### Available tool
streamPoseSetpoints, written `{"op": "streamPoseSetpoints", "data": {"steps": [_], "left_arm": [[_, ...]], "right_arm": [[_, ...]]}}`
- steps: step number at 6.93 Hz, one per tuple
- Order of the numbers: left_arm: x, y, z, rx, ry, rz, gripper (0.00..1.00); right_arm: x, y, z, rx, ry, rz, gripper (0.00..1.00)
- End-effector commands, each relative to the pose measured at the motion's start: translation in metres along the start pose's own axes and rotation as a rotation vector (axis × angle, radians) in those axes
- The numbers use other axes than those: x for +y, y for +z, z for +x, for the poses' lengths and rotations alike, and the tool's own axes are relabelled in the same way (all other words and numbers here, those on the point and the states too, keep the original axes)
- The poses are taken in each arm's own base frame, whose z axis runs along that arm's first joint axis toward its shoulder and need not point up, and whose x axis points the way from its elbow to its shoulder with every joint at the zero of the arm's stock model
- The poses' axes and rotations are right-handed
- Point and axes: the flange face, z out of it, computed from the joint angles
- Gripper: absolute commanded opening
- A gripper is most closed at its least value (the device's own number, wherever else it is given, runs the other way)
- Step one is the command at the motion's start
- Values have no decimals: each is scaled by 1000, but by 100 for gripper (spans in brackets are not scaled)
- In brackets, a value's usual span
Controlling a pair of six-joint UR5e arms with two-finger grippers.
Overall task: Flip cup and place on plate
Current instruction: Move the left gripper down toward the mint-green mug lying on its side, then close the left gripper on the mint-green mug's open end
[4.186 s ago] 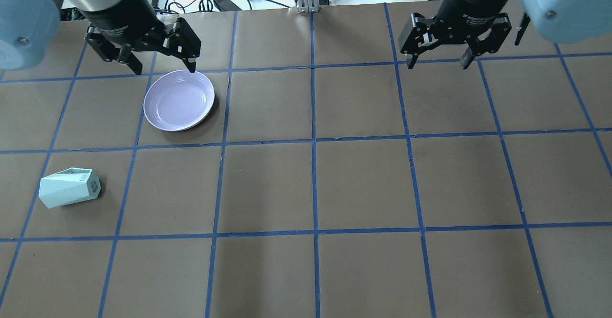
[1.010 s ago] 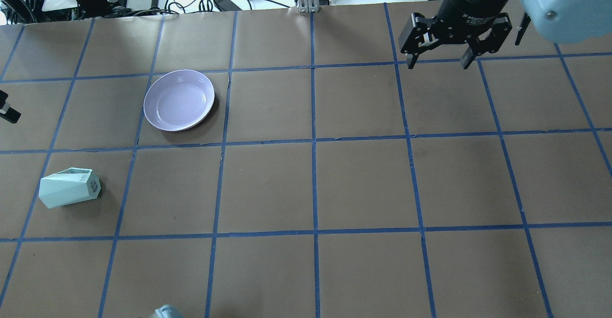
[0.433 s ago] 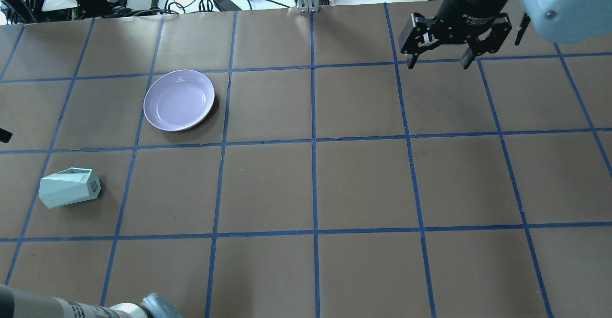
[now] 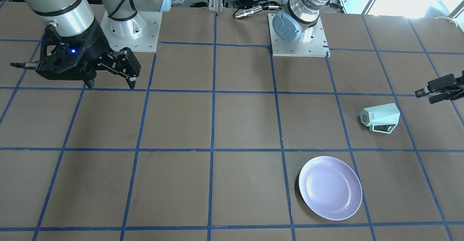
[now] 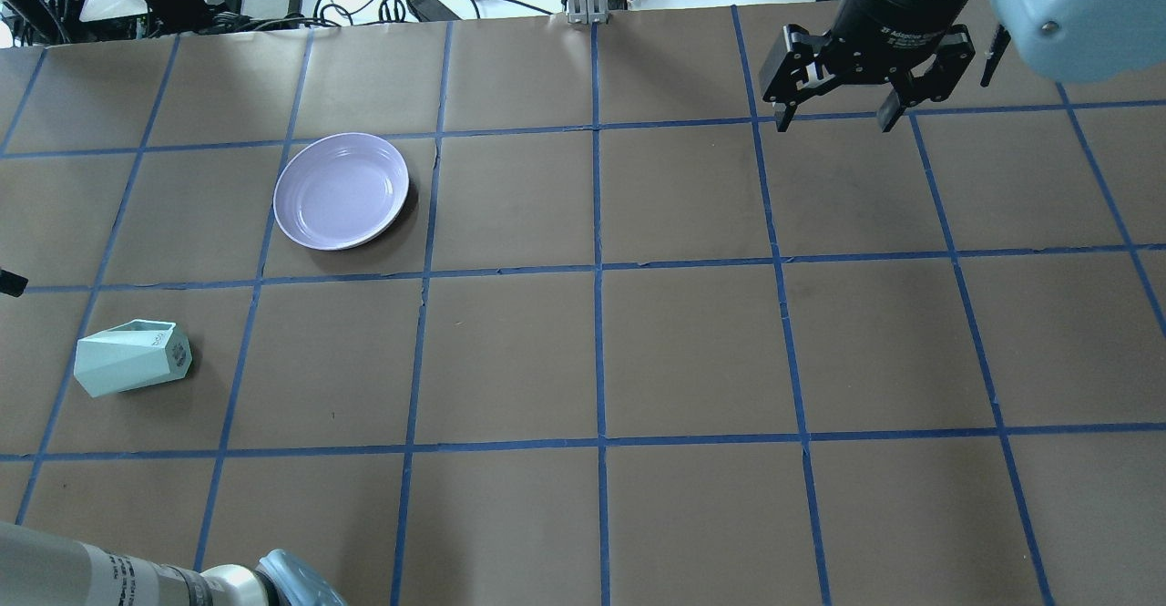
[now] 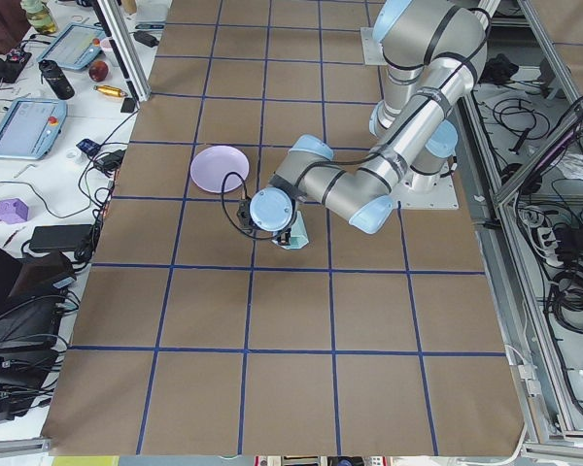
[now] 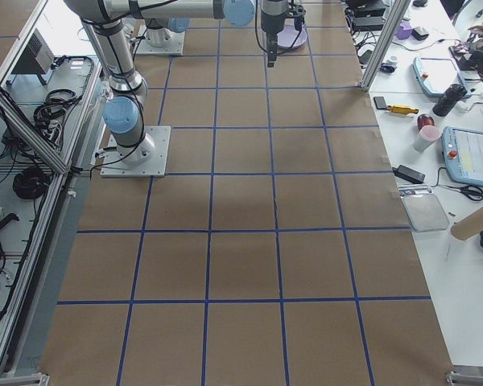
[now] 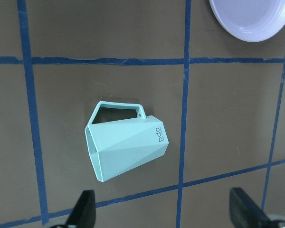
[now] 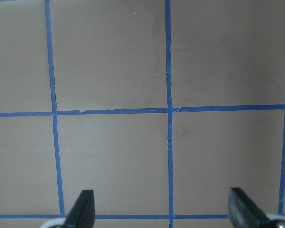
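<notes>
From across the table point(image 4: 217, 125), the cup point(image 4: 380, 117) lay on its side on the robot's left half. It was apart from the plate point(image 4: 330, 187), which sat nearer this camera. The left gripper point(image 4: 425, 94) poked in at the frame's edge near the cup. The right gripper point(image 4: 110, 85) hung spread and empty, well apart, so the left arm was plainly the nearer.

The overhead view showed the cup's base pointing toward the table's middle, but only a sliver of the left gripper. In the left side view the left arm point(image 6: 325, 184) covered most of the cup; the right side view did not show it.

The left wrist view settled the rest. Its fingers point(image 8: 85, 211) stood wide apart, holding nothing. The cup lay ahead of them, not between them, its long axis roughly parallel to the line joining the fingertips, handle point(image 8: 118, 110) on the far side. I judged the wrist would need turning before closing across the body.

The right wrist view looked down on taped grid.
</notes>
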Motion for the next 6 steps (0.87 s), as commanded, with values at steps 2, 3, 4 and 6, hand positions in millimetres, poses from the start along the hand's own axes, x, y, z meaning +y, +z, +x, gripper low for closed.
{"op": "streamPoseSetpoints", "data": {"steps": [2, 3, 4, 6], "left_arm": [[4, 39, -54, 169, -6, 3, 100], [3, 52, -66, 204, -11, 0, 100], [3, 63, -73, 256, -6, -1, 100], [1, 86, -86, 360, -31, 4, 100]], "right_arm": [[0, 0, 0, -1, -2, 0, 100], [0, 0, 0, 1, -2, 0, 100], [0, 0, 0, 1, -1, -1, 100], [0, 0, 0, 1, -2, 0, 100]]}}
